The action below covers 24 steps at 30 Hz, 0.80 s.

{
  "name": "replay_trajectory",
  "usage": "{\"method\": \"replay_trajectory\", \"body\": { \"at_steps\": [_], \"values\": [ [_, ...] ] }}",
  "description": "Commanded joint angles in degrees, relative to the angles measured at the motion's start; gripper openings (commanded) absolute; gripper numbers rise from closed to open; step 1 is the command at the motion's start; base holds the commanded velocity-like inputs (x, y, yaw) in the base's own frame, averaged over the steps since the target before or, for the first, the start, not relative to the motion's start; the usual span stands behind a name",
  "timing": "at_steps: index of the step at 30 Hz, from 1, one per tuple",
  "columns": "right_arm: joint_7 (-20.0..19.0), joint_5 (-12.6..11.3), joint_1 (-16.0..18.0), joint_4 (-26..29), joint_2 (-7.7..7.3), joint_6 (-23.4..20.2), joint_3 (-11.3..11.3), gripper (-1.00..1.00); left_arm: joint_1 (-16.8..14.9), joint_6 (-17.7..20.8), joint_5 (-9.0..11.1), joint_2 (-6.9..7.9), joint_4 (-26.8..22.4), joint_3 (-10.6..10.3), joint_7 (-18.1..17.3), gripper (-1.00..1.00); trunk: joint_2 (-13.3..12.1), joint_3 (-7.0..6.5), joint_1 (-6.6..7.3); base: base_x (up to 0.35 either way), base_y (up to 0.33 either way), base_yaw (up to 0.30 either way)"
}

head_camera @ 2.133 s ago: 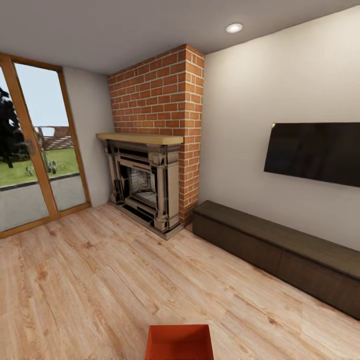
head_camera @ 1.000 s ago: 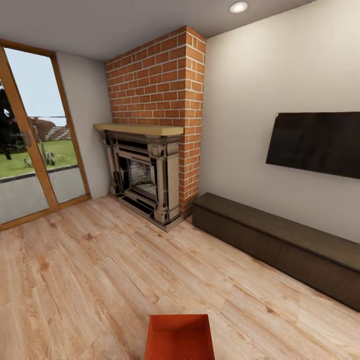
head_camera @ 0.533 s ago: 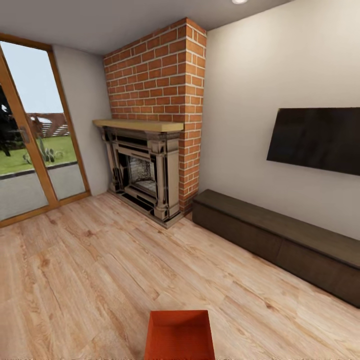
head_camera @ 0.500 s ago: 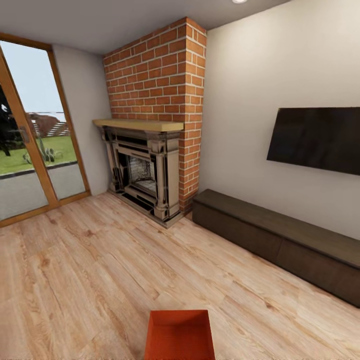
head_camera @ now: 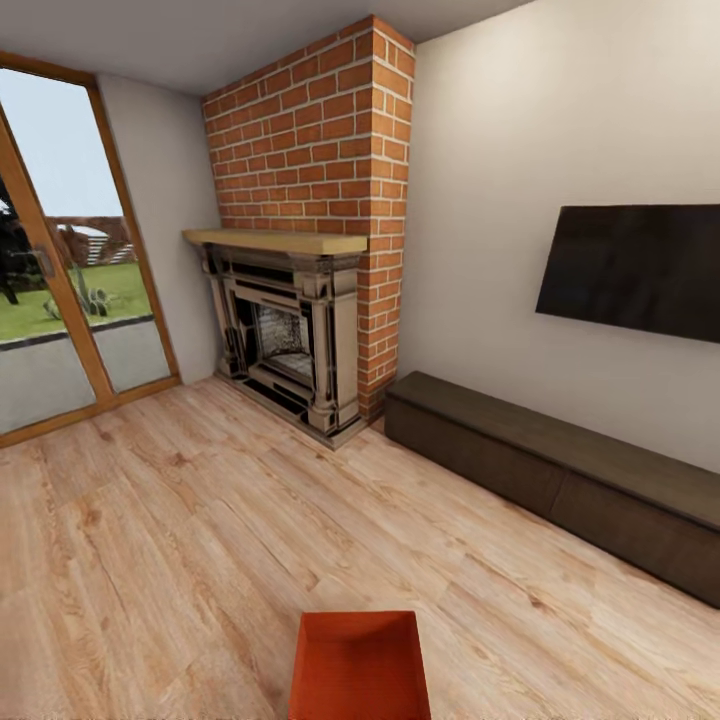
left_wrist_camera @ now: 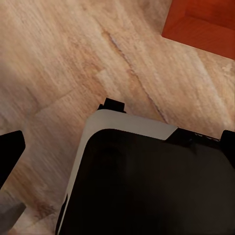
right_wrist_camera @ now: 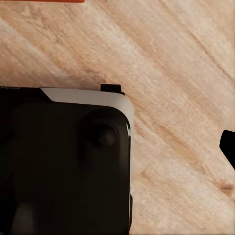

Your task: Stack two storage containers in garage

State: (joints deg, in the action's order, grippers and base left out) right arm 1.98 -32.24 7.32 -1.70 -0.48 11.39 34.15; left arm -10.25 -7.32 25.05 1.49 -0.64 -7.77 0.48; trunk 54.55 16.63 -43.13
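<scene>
One orange-red storage container (head_camera: 360, 665) sits on the light wood-plank flooring of the living room, at the bottom centre of the head view, open side up and nothing in it. A corner of it shows in the left wrist view (left_wrist_camera: 205, 22), and a thin strip in the right wrist view (right_wrist_camera: 44, 1). My left gripper (left_wrist_camera: 117, 149) hangs open over my own base, its black fingertips (left_wrist_camera: 11, 152) far apart and holding nothing. One black fingertip (right_wrist_camera: 229, 147) of my right gripper shows at the picture's edge, with nothing in its grasp.
A red-brick fireplace (head_camera: 300, 320) stands ahead. A long low dark cabinet (head_camera: 560, 480) runs along the right wall under a black wall screen (head_camera: 635, 270). Wood-framed glass doors (head_camera: 70, 270) are at the left. My black, white-rimmed base (left_wrist_camera: 147, 186) shows under both wrists.
The whole picture has shifted: fireplace, cabinet and screen sit a little higher and larger, and more of the container shows, so the camera has moved. The container itself has not moved on the flooring.
</scene>
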Motion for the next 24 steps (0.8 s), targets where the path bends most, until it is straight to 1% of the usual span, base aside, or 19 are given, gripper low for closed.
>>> {"method": "replay_trajectory", "body": {
  "at_steps": [1,24],
  "values": [
    [0.0,-0.3,0.1,-0.1,0.04,0.2,0.5,1.0,0.0,-0.2,0.4,0.0,0.0,-0.5,0.1,1.0,0.0,0.16,0.0,0.0,0.0,0.0],
    [0.0,-0.3,0.1,-0.1,0.04,0.2,0.5,1.0,0.0,-0.2,0.4,0.0,0.0,-0.5,0.1,1.0,0.0,2.28,0.0,0.0,0.0,0.0]
  ]
}}
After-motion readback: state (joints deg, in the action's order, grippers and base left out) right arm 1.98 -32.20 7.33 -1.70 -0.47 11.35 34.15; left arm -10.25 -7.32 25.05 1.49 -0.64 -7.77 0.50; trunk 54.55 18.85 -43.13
